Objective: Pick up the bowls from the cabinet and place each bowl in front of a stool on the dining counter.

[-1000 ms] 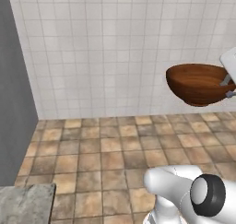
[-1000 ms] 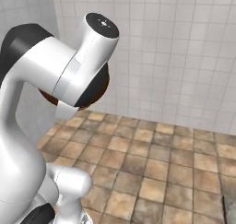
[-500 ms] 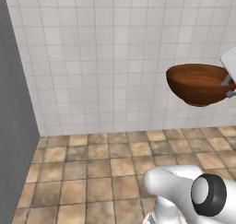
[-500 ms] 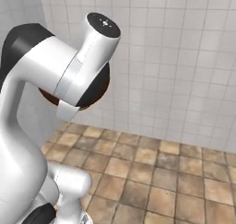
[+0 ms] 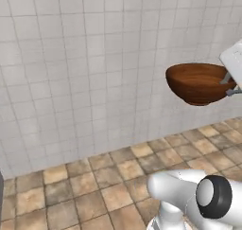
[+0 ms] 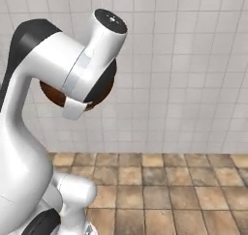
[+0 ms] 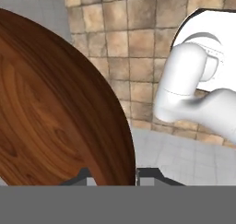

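Carry step: the wooden bowl (image 5: 198,83), at the right edge of the left base view, hangs in air before the tiled wall (image 5: 85,63), jaws clamped on its rim; next, probably, transport to the desk.

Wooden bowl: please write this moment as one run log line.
held: wooden bowl | tool: shut on bowl rim | bowl: in air, upright | behind: tiled wall

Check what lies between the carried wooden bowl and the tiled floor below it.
Nothing. In the left base view the glossy reddish-brown wooden bowl hangs in open air, with only white wall tiles behind and bare brown floor tiles beneath.
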